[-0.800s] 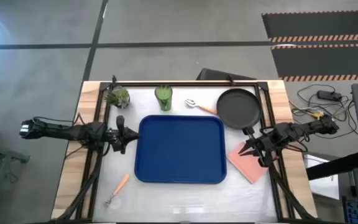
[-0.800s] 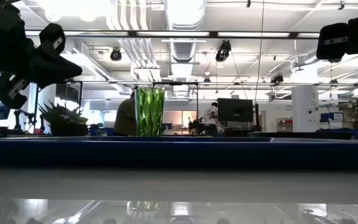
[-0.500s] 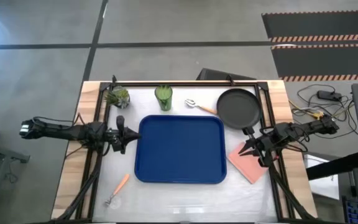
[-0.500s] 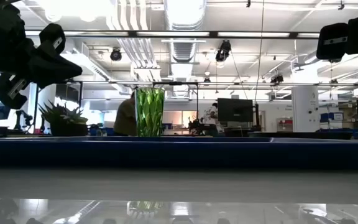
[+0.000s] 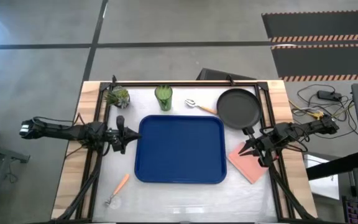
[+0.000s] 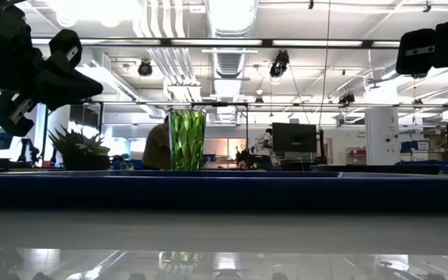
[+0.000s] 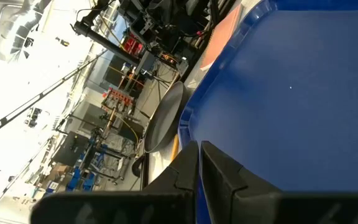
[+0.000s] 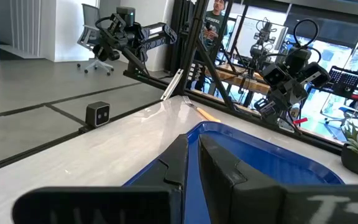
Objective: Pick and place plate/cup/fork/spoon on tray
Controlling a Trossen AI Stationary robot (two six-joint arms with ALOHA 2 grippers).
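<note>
From above, the blue tray (image 5: 179, 149) sits bare mid-worktop, with plate (image 5: 238, 108), cup (image 5: 163, 97), spoon (image 5: 200, 106) and fork (image 5: 117, 190) around it. The low view shows the cup. Both wrist views show closed, empty jaws.

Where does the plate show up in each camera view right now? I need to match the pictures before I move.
High view: the plate lies at the table's far right, beyond the tray's right corner.
Low view: not clearly visible; the tray rim hides that area.
Left wrist view: the plate shows edge-on just past the tray's rim.
Right wrist view: not in it.
Shared landmark: the blue tray.
</note>
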